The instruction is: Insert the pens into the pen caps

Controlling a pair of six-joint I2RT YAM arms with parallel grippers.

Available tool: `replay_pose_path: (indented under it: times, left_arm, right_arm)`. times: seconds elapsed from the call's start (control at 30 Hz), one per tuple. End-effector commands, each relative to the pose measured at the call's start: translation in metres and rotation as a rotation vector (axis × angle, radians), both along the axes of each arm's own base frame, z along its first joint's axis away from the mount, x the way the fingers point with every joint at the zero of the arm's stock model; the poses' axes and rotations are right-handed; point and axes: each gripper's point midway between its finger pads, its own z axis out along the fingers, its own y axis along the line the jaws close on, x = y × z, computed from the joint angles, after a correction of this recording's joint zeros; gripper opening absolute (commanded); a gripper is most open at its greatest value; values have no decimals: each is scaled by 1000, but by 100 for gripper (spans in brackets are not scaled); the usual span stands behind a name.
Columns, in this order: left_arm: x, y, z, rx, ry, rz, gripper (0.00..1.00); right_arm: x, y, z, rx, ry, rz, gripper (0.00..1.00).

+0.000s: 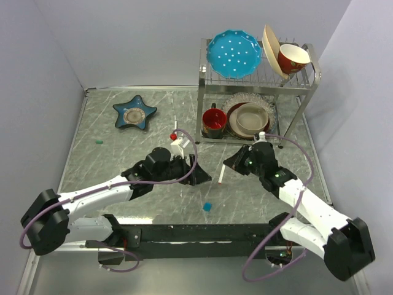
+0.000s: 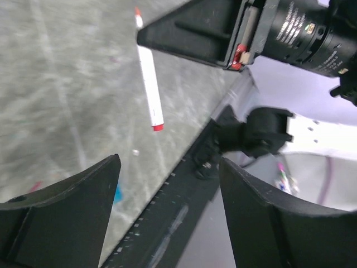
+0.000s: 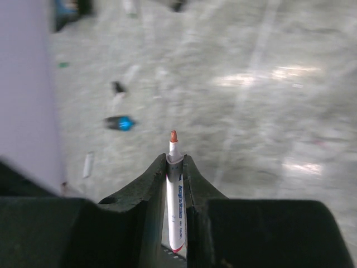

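No pen seen capped yet. Teal speck [image 1: 98, 142], probably cap, loose near worktop [image 1: 104, 161] left edge; left gripper [image 2: 167, 162] spread, empty; blue cap [image 1: 208, 206] loose near front edge; right gripper [image 3: 175, 160] pinching red-tipped pen [image 3: 174, 212] above worktop middle.

On the worktop [image 1: 92, 166], a rack [image 1: 258, 86] stands back right, a dish [image 1: 134, 112] back left; a cap [image 1: 209, 206] lies front centre, a pen [image 1: 220, 176] behind it in the right claw [image 3: 177, 167].
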Motion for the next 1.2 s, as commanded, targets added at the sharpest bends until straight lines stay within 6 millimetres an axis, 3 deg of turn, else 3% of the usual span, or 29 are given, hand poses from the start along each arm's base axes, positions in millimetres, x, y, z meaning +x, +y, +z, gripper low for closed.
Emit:
replay_pose_path:
  times: [0.0,0.27,0.47,0.67,0.8,0.83,0.87,0.97,1.03,1.07,1.1,1.13,1.17]
  left_arm:
    - [-17,-23,28,-132,-19,-145,75]
    - [-14,-43,27,-107,-24,-197,73]
    - [-12,-49,33,-114,-37,-197,68]
    - [-14,-52,29,-120,-21,-216,58]
    - [-15,-52,26,-113,-16,-213,45]
    - [-15,-51,28,-116,-18,-212,39]
    - [-15,-51,29,-119,-18,-212,23]
    - [-14,-49,34,-118,-27,-202,1]
    - [-13,-47,38,-116,-40,-194,1]
    - [-13,-45,39,-108,-45,-189,1]
    - [-14,-40,32,-65,-32,-180,1]
    - [-10,-36,39,-57,-55,-152,1]
    - [-9,-33,39,-41,-65,-138,1]
  right_arm:
    - [-5,21,44,135,-142,74,5]
    - [-15,31,73,248,-201,95,4]
    - [-23,37,80,293,-217,106,4]
    - [-29,39,84,327,-217,109,4]
    - [-31,36,86,333,-228,87,4]
    - [-32,34,87,332,-235,84,4]
    - [-31,33,88,333,-240,80,4]
    - [-34,37,96,329,-257,116,12]
    - [-35,33,91,271,-248,119,27]
    - [-32,30,98,249,-266,113,32]
    - [-26,22,96,174,-301,90,42]
    - [-26,13,87,108,-277,72,45]
    - [-24,8,93,74,-292,55,48]
